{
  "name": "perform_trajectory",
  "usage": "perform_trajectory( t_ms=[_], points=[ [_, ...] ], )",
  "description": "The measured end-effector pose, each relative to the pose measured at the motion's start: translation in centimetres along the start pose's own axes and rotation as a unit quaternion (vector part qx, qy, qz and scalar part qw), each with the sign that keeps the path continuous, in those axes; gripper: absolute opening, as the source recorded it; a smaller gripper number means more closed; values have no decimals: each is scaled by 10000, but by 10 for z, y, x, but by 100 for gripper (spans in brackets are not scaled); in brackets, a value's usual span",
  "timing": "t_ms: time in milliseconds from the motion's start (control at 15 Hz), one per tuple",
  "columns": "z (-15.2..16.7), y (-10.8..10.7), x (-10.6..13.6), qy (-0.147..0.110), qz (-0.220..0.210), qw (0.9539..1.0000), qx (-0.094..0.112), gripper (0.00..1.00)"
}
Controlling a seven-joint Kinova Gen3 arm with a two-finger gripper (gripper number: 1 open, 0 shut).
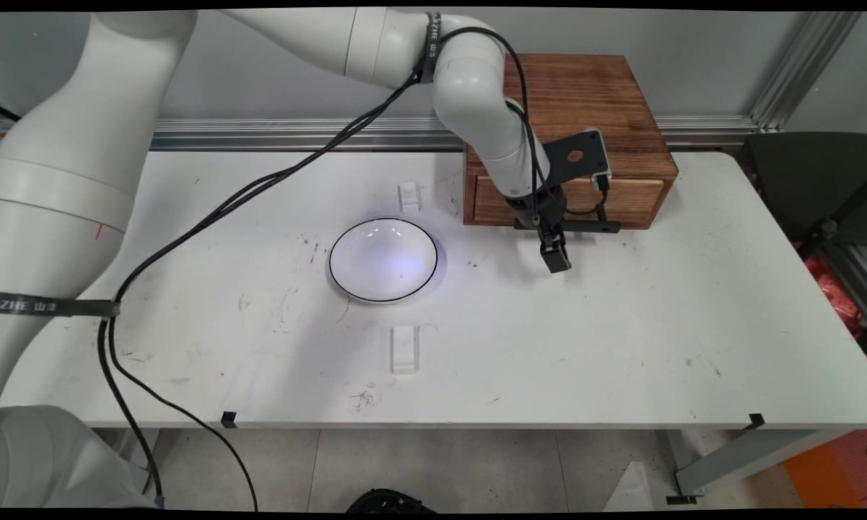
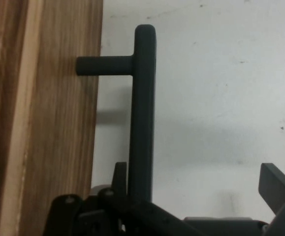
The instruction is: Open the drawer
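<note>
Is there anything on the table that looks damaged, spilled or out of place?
Nothing stands out. The white bowl sits upright and empty on the table, which shows only scuffs. The wooden drawer box looks intact, its drawer closed. The gripper is open beside the black handle.
</note>
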Motion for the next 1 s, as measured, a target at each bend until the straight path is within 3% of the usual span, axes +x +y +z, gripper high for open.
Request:
perform_trajectory(
  t_ms=[1000],
  points=[
    [-9,27,-1,20,-76,9998,-166,100]
  ],
)
